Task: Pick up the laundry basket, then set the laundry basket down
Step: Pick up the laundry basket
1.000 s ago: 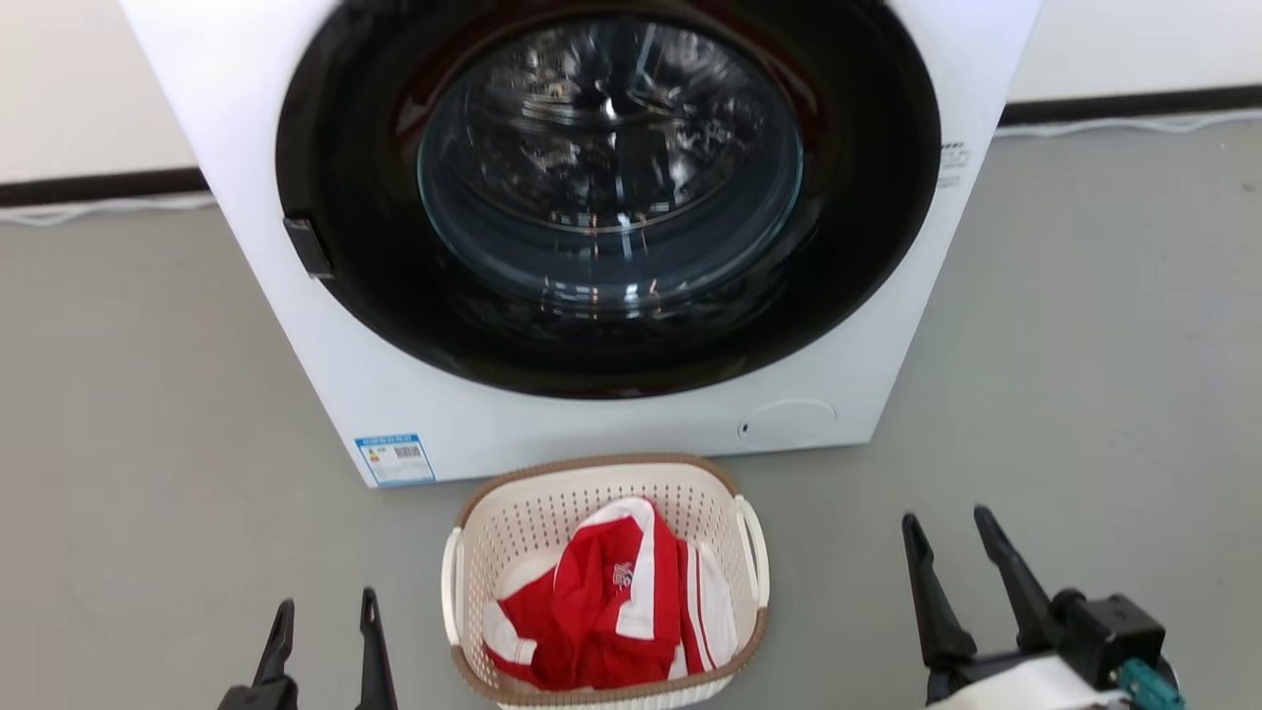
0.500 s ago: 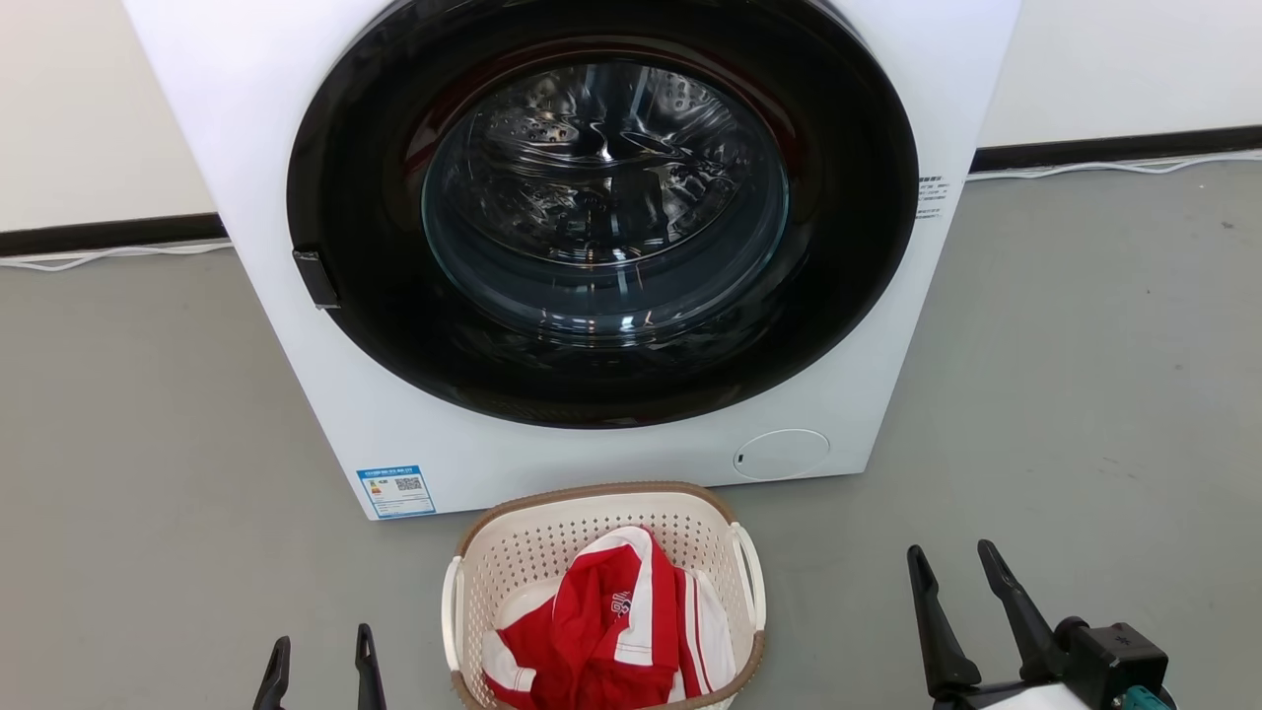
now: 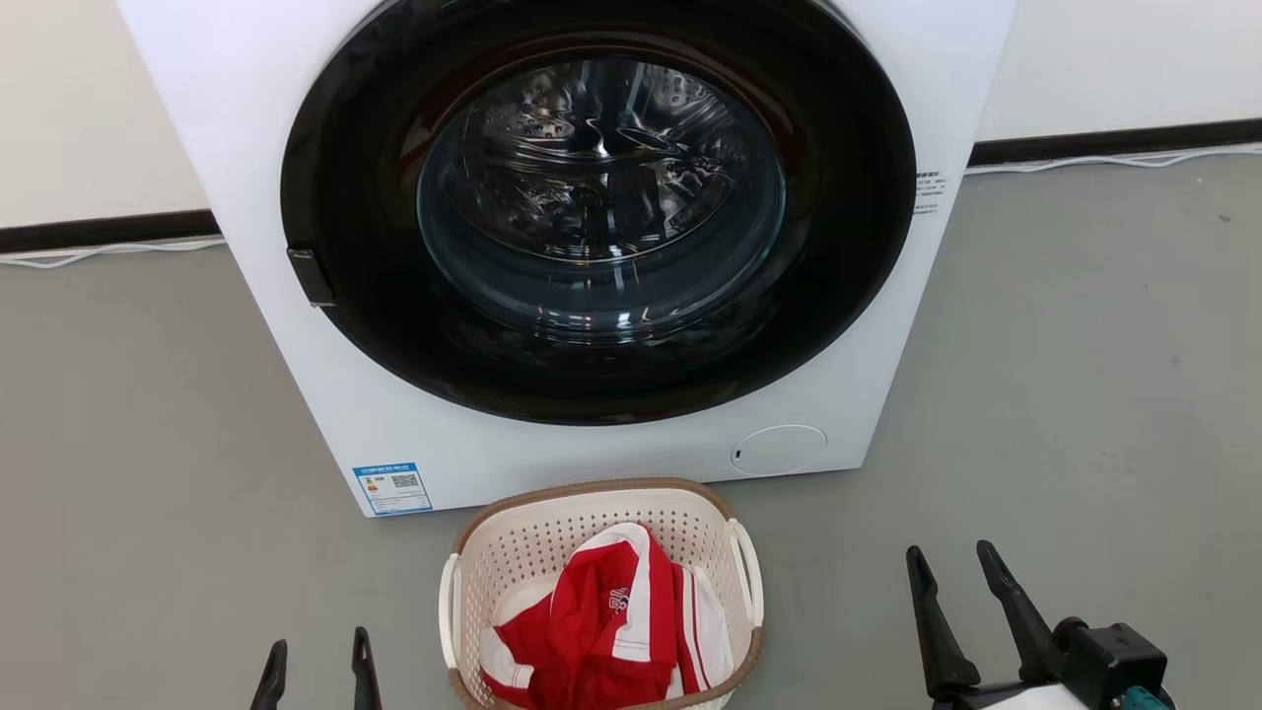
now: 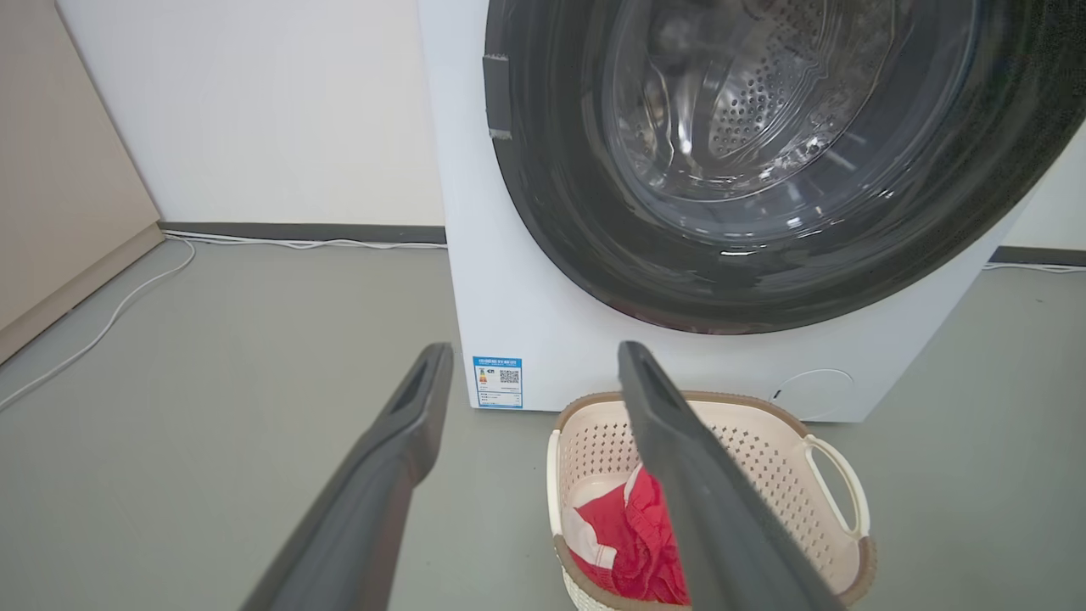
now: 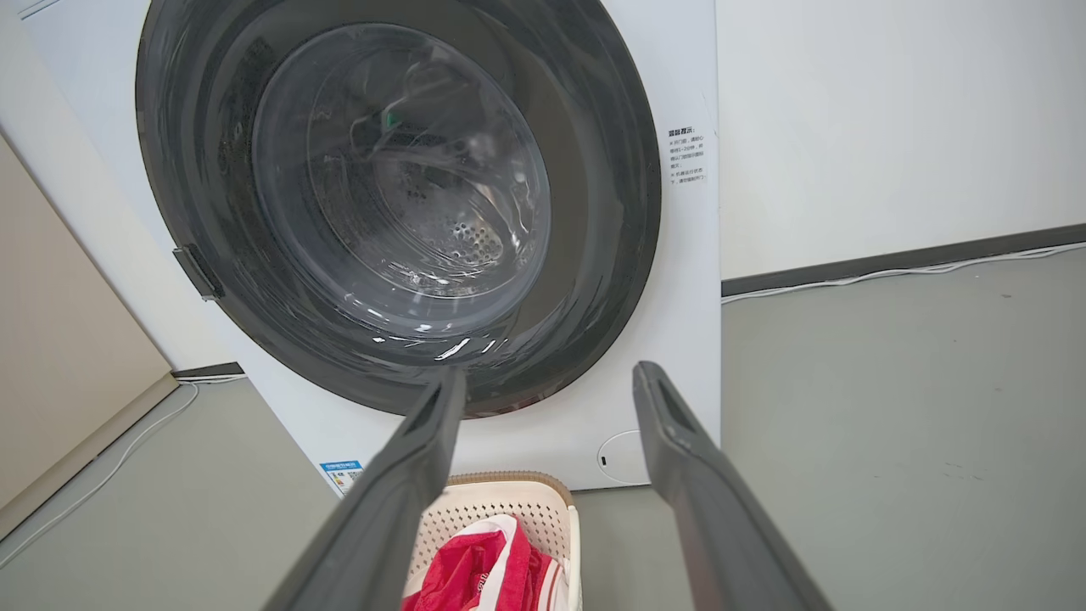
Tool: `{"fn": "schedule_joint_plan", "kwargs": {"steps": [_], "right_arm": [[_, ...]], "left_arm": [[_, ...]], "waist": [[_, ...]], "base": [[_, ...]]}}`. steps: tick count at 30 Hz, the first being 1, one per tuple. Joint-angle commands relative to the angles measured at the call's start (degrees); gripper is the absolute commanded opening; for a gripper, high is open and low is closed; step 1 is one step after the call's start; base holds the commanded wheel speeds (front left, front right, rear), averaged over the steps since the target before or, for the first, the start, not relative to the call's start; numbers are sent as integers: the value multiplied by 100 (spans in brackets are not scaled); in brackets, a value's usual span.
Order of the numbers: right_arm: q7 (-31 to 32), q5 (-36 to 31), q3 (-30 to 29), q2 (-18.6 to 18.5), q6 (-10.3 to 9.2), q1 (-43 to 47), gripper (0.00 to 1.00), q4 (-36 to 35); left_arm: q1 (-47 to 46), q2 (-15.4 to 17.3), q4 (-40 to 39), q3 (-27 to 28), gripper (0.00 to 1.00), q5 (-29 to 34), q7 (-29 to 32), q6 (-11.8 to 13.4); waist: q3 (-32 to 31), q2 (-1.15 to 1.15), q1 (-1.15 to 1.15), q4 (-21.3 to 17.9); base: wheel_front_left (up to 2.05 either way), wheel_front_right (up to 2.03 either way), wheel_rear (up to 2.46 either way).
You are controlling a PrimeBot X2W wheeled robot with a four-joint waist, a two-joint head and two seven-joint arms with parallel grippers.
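One laundry basket [image 3: 532, 537], cream and perforated with a brown woven-look rim, is found on the grey floor [image 3: 1085, 394], just in front of the washer [image 3: 296, 414] and below its door. Two white loop handles are counted, one on the left side [image 3: 449, 611] and one on the right side [image 3: 751, 582]. One red-and-white garment [image 3: 601, 631] is held inside; a small white emblem is seen on it but cannot be read. One white front-loading washer is recorded, with one round dark-rimmed glass door [image 3: 601, 197], shut. Two stickers are borne on its front: one blue label [image 3: 391, 487] with a code square at the lower left corner, and one block of small print [image 3: 929, 192] at the right edge; neither can be read. The left gripper [image 3: 318, 643] is placed to the basket's left, fingers spread, nothing held. The right gripper [image 3: 950, 552] is placed well to the basket's right, fingers likewise parted and empty.
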Motion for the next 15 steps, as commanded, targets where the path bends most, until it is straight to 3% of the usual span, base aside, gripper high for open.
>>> {"fn": "schedule_joint_plan", "kwargs": {"steps": [1,7,15], "right_arm": [[-38,29,140,-15,37,-76,100,-113],[-38,32,86,-15,37,-207,100,-78],[-38,-7,-71,-15,37,-851,100,156]], "left_arm": [[-67,25,-107,201,100,-37,-35,-21],[-148,45,28,230,100,-10,-35,-107],[-969,111,590,257,100,23,-35,-322]], "waist": [[17,0,0,-1],[172,0,0,-1],[981,0,0,90]], "base": [[0,0,0],[0,0,0],[0,0,0]]}}
